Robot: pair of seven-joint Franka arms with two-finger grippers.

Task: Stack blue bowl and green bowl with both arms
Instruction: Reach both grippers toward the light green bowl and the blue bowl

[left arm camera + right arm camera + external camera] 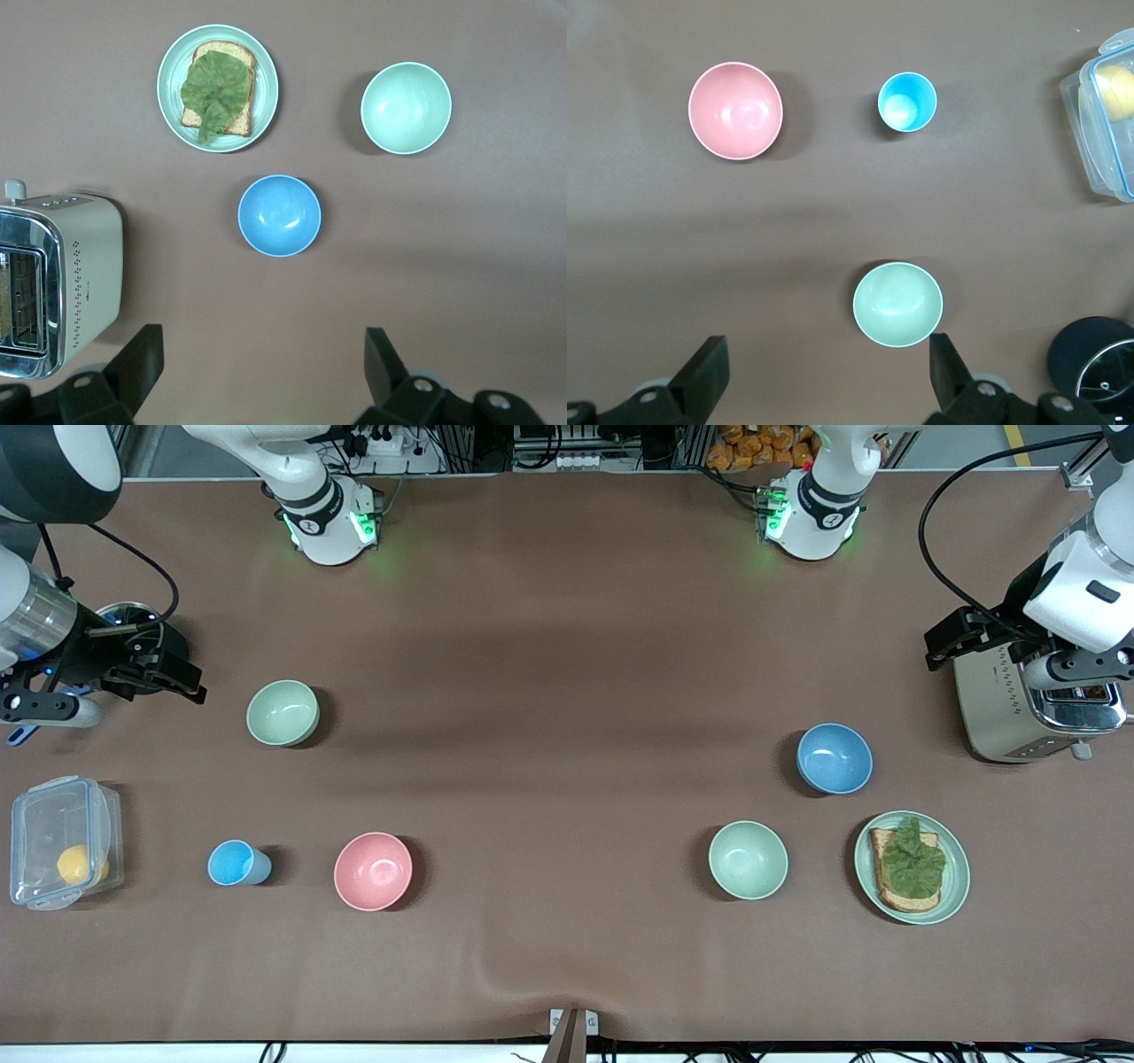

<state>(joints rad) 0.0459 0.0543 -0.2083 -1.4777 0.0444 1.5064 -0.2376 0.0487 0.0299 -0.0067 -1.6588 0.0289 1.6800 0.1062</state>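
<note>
The blue bowl (834, 758) (279, 215) stands upright toward the left arm's end of the table. One green bowl (748, 859) (406, 107) sits beside it, nearer the front camera. A look-alike green bowl (283, 712) (897, 304) stands toward the right arm's end. My left gripper (952, 642) (263, 367) hangs open and empty in the air beside the toaster. My right gripper (168, 675) (828, 367) hangs open and empty at the right arm's end, with the second green bowl's rim close to one finger in its wrist view.
A toaster (1036, 708) (58, 283) and a green plate (961, 868) (173, 66) with toast and lettuce stand at the left arm's end. A pink bowl (373, 871), a light-blue cup (237, 863), a clear lidded box (62, 855) and a dark round pot (133, 615) are at the right arm's end.
</note>
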